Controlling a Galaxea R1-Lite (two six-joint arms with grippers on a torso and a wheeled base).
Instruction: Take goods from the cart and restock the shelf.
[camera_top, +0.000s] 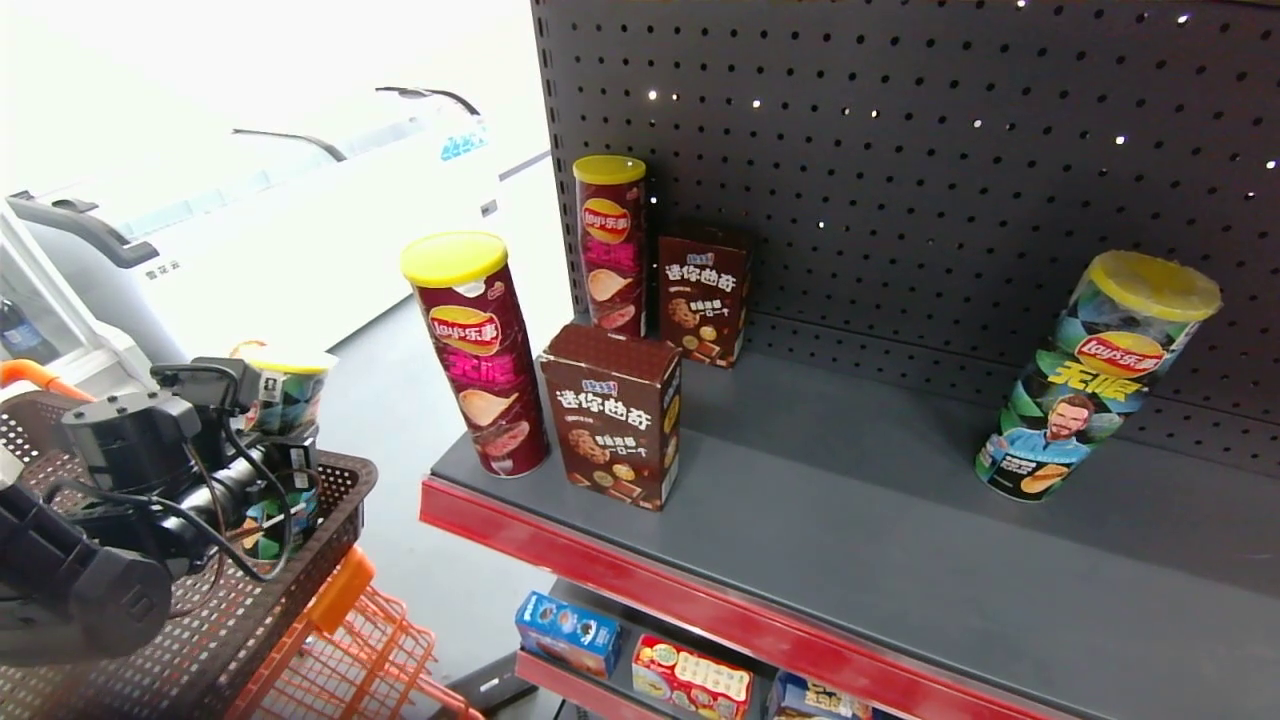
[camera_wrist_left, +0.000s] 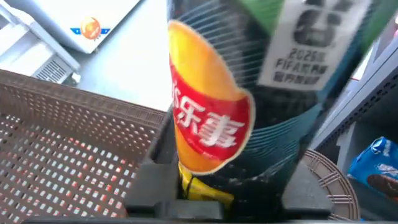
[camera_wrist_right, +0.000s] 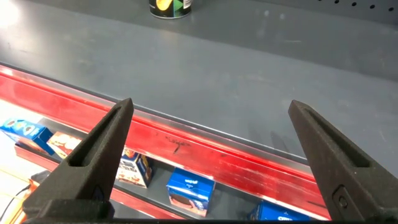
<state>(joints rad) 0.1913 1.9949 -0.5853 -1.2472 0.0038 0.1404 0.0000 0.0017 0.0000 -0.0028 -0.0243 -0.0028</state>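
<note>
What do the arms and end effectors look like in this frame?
The left arm is black, built of cylindrical joint housings, with loose black cables looping along it and a small white label near its wrist. The right end effector has two dark grey, wedge-shaped fingers tapering to blunt tips.

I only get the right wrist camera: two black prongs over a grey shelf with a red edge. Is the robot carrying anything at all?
Observer: Yes. The left gripper is clamped on a dark green chip can with a yellow lid.
Operator: Where is that can?
Observer: At the brown basket on the orange cart, left of the shelf. I can't tell whether it is lifted clear.
Operator: What is already on the shelf?
Observer: At its left end stand two maroon chip cans and two brown boxes. A green can stands farther right.
</note>
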